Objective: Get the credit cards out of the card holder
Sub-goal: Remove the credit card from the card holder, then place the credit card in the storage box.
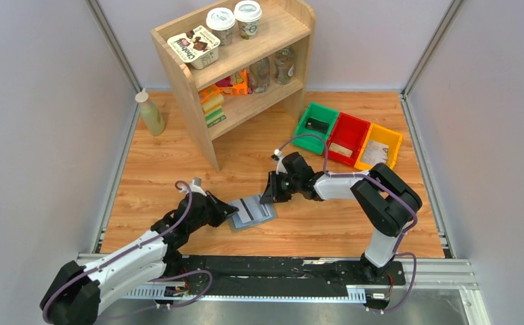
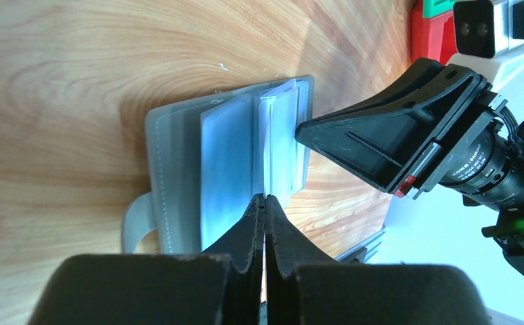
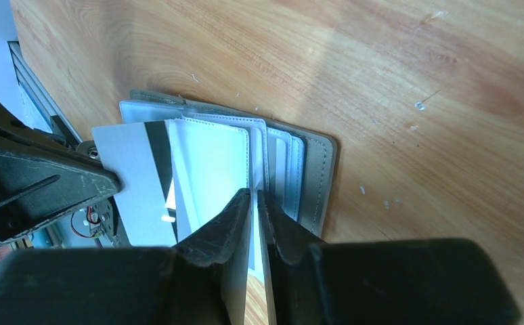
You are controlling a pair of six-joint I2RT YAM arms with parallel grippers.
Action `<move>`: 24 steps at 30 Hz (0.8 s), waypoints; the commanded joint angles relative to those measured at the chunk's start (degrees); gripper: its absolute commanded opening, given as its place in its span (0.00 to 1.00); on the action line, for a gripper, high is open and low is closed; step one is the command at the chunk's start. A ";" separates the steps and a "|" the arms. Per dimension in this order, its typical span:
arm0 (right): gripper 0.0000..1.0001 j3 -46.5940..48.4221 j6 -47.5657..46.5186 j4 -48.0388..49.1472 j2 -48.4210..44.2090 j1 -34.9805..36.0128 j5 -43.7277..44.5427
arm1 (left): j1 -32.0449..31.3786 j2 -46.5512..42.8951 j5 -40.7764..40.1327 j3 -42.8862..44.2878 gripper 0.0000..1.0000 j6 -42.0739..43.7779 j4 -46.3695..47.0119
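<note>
- Extracting one card at a time is the step in hand; the card holder [image 1: 252, 212] is lying open like a book on the surface [image 1: 327, 227], between the two arms.
- We are gripping one credit card [image 3: 129, 172], the grey one with the dark stripe, with the left claw [image 2: 265, 200]. The claw is fully closed on the card's outer edge, and the card is sticking partly out of its pocket.
- We are keeping the right claw at the pale pocket leaves of the holder, its jaws slightly open and pinching nothing, so that it is not serving as the anchor.
- We are judging that the pull needs to run straight along the pocket's opening and level with the surface, so the card is neither bending nor jamming.
- We are advising a slow draw: if the anchor pinch is slipping, the whole holder is likely to drag along.
- We are noting that other pale cards are sitting in the pockets beside it and may ride out with it.
</note>
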 commanded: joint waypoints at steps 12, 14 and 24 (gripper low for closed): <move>0.36 1.79 -0.12 -13.15 -2.17 0.54 6.34 | -0.21 -9.73 -6.21 10.01 0.00 22.28 -19.19; 0.41 3.63 0.14 -15.69 -3.40 0.54 6.77 | -0.21 -9.20 -6.12 12.04 0.00 26.33 -19.37; 0.84 14.18 3.48 -29.49 -12.62 0.54 12.74 | -0.30 -7.88 -4.01 18.46 0.00 40.75 -19.11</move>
